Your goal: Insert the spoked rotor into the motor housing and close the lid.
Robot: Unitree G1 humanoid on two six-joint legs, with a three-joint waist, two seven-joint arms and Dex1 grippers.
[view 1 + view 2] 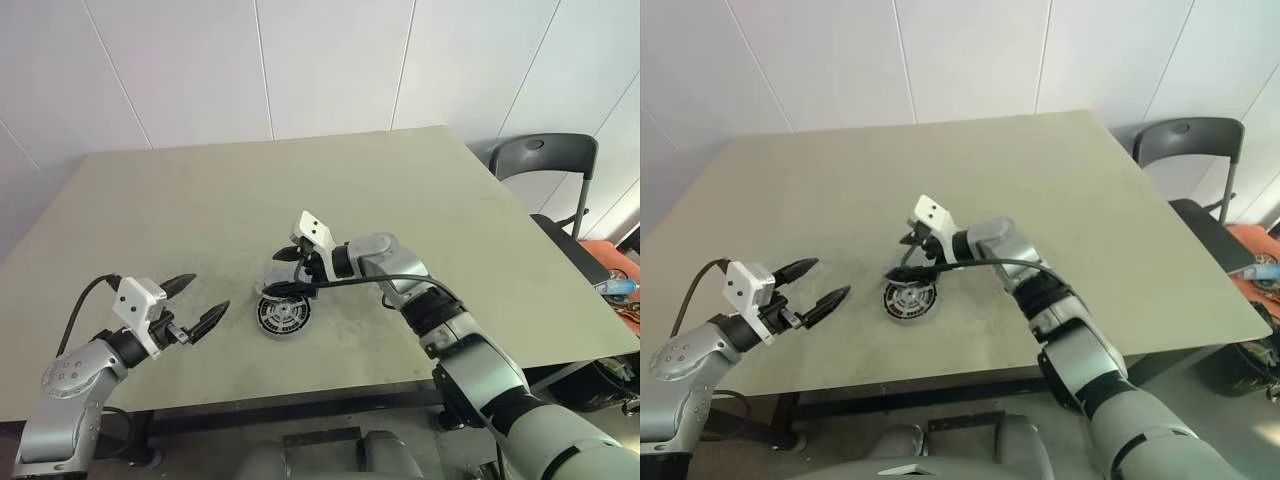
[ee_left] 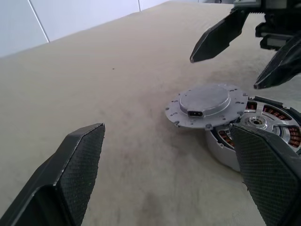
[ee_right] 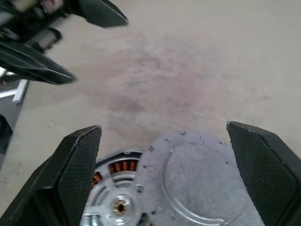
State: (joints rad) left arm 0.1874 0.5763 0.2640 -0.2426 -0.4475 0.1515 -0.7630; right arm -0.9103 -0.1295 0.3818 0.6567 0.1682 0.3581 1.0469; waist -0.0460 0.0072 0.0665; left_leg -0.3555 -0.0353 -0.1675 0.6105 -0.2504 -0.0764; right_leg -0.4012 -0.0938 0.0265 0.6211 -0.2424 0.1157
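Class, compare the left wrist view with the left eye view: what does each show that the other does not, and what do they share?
Left wrist view: close detail, the lid resting tilted on the motor housing, partly covering its copper windings, with a small slot on the lid's raised centre. Left eye view: the whole table, a chair and both arms. Shared: the open right gripper above the parts, and the open left gripper.

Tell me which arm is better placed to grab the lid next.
Right, probably. The right gripper hangs open directly over the lid, which leans on the motor housing. The left gripper is open too, but off to the side.
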